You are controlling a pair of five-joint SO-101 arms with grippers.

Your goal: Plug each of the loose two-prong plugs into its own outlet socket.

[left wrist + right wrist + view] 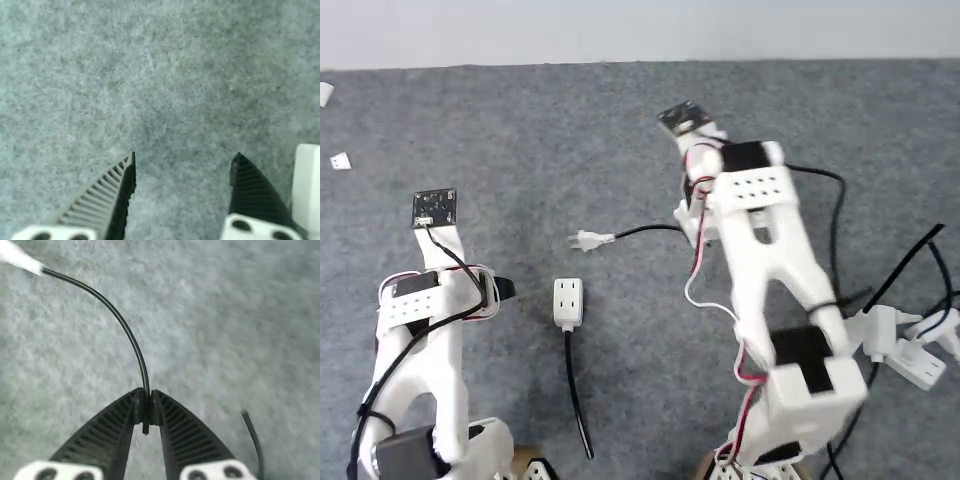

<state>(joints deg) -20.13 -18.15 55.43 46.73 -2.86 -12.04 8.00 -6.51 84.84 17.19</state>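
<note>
Nothing looks plugged in yet. The right claw [146, 393] is pinched shut on the black cord [117, 320], whose white plug [588, 239] lies loose on the tabletop [500, 140], near the outlet socket [567, 300] but apart from it. The left claw [185, 156] hangs wide open and empty beside that socket, so the mating remains to do.

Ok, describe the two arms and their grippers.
The left arm and right arm are white plastic with black motor blocks and thin black, red and white wires. The left gripper and right gripper have pointed, ridged black fingers on white bases.
</note>
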